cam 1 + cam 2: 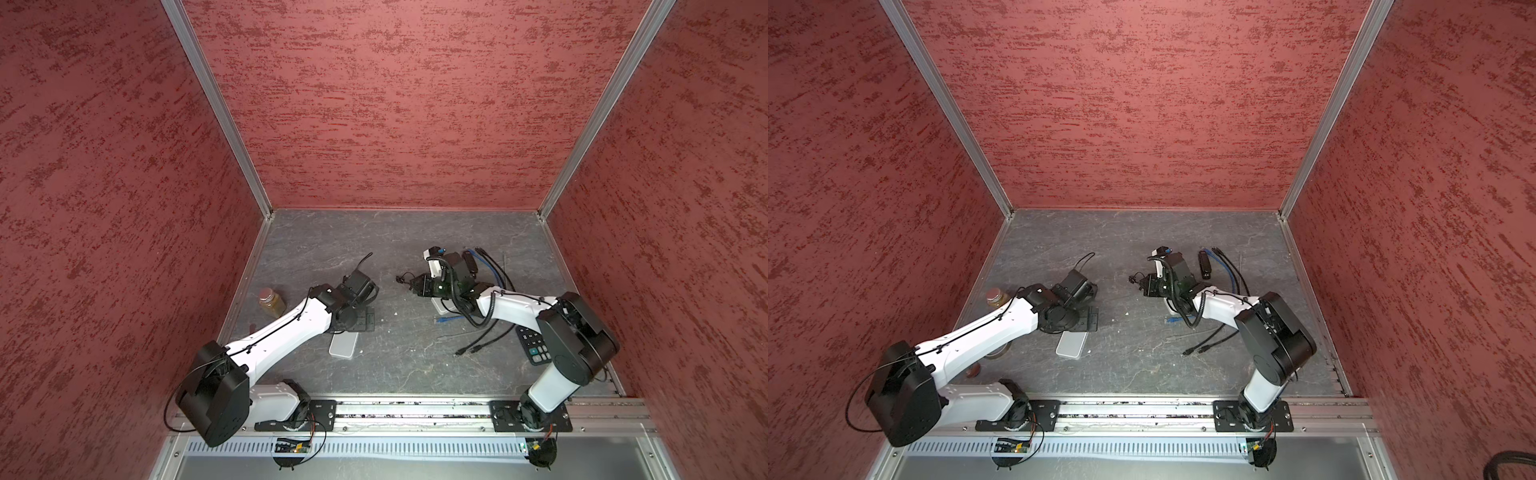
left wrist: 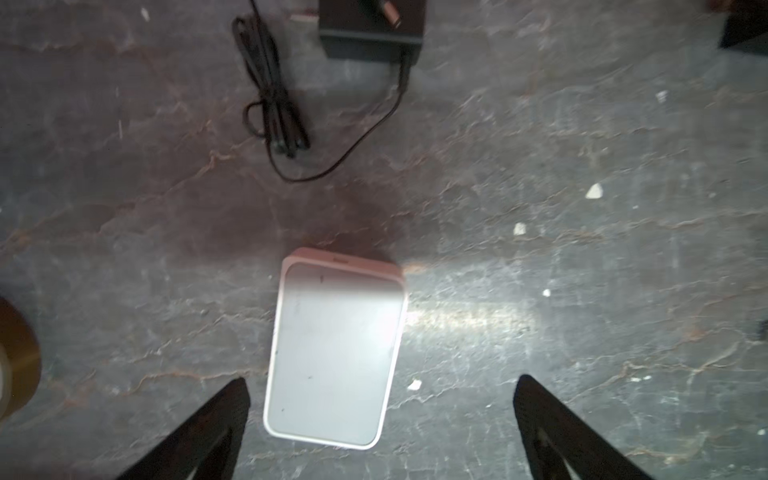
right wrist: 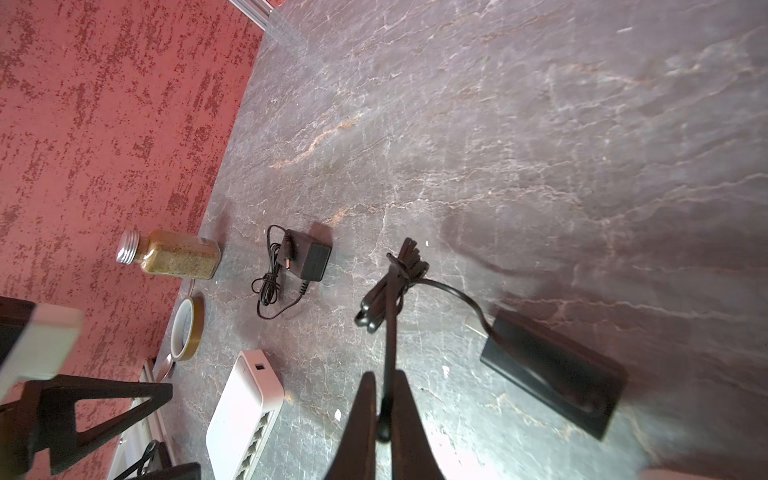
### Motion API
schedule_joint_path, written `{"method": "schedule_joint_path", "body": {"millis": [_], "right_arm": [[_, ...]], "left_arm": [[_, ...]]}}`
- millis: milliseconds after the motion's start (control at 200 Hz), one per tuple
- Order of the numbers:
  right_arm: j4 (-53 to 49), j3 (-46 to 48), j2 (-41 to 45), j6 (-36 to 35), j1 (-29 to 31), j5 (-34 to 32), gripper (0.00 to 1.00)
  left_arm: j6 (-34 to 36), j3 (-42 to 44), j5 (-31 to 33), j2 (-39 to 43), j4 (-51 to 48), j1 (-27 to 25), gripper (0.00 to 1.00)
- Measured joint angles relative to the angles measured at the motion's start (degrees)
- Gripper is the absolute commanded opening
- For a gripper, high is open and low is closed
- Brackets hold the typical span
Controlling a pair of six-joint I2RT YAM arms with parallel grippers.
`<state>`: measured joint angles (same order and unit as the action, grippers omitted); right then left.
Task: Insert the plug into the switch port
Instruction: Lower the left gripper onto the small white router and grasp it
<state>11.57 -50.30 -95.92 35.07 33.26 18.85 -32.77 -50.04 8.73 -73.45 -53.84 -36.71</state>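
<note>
Grey surface (image 1: 415, 374), red walls (image 1: 395, 104). Switch (image 2: 336, 353) lies flat below the wide-open left tool (image 2: 382, 380), long axis in line with its fingers. Right tool (image 3: 384, 376) is clamped on the plug cord (image 3: 388, 332), which runs lengthwise along its fingers.

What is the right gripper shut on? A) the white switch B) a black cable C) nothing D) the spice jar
B: in the right wrist view the fingers of the right gripper pinch the black cable, and the white switch lies apart from them.

mottled red walls (image 1: 395, 104), grey veined floor (image 1: 395, 232), aluminium corner posts (image 1: 216, 104)
</note>
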Motion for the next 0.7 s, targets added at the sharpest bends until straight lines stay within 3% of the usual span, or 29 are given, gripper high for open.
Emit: {"method": "schedule_joint_path", "body": {"millis": [296, 696], "right_arm": [[1.14, 0.09, 0.00, 0.04, 0.00, 1.46, 0.00], [1.99, 0.13, -0.09, 0.17, 0.00, 2.03, 0.00]], "left_arm": [[-2.40, 6.51, -1.99, 0.39, 0.13, 0.00, 1.00], [-2.38, 6.99, -2.21, -6.05, 3.87, 0.26, 0.97]]}}
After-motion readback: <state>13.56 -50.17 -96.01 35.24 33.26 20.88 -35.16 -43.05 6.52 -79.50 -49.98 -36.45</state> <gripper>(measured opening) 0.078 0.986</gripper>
